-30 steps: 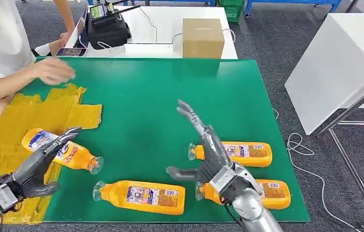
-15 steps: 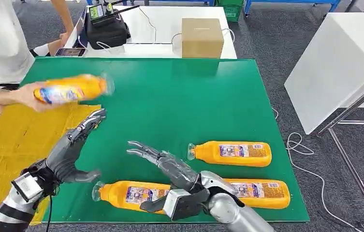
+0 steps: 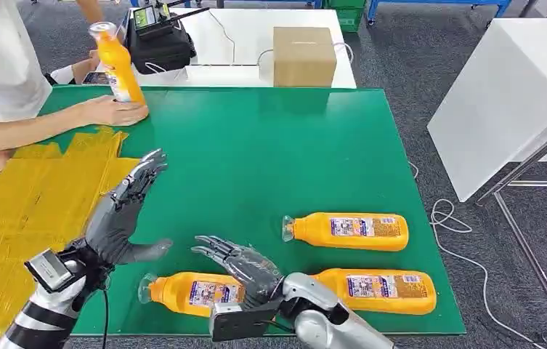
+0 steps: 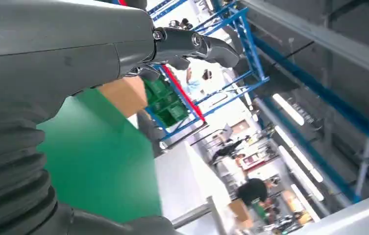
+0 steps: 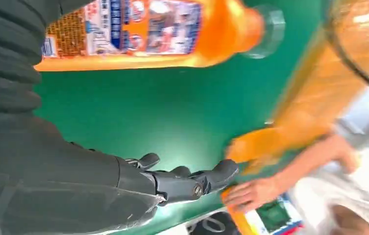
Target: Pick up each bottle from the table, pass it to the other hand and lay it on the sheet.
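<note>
here the right hand (image 3: 245,265) hovers over a bottle (image 3: 197,292).

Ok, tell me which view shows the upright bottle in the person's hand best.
The head view: the upright bottle stands whole at the green mat's far left corner, cap up, with the person's hand around its base. The right wrist view catches just a blurred orange bit beside that hand. The left wrist view looks off toward the room.
</note>
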`<state>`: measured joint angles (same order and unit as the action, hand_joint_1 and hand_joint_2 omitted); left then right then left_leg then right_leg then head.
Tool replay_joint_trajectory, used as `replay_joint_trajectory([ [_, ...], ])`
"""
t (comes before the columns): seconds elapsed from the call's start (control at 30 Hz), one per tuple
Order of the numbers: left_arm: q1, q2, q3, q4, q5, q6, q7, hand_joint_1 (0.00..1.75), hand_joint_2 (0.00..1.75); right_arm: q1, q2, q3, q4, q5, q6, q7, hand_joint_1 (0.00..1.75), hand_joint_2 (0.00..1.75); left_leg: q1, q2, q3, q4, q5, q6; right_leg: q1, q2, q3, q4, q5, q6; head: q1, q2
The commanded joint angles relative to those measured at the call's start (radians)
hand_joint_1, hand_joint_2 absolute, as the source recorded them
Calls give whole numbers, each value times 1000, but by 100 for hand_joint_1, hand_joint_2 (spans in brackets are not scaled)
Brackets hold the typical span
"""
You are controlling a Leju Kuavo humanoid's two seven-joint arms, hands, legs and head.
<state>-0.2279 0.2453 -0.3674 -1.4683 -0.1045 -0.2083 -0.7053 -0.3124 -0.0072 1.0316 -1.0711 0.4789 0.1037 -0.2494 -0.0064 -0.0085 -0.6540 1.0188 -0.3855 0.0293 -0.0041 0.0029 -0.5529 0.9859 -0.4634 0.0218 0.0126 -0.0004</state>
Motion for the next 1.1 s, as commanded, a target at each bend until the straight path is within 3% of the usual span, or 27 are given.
replay_joint_trajectory([
  [0.03,-38,-91,66,53,-4,-33,7,0,175,-70,71,110,247,90,-75,51,0,175,0,0,3,-1,-1,-2,0,0,3,-1,0,0,0,0],
  [0.57,-89,-137,53,83,-7,-69,7,0,175,-124,173,127,483,209,-64,119,0,175,1,0,6,-1,-1,-3,1,-1,6,-2,-1,-1,0,0],
  [0.67,-76,-136,59,74,-7,-65,7,0,175,-141,173,164,504,279,-91,169,0,175,1,-1,5,-1,0,-2,0,-2,0,-1,-1,-1,0,0],
  [1.1,-52,-141,75,65,-10,-71,7,0,175,-178,160,171,515,363,-97,247,0,175,1,0,9,-2,0,-2,0,-1,0,-2,-1,-1,0,0],
])
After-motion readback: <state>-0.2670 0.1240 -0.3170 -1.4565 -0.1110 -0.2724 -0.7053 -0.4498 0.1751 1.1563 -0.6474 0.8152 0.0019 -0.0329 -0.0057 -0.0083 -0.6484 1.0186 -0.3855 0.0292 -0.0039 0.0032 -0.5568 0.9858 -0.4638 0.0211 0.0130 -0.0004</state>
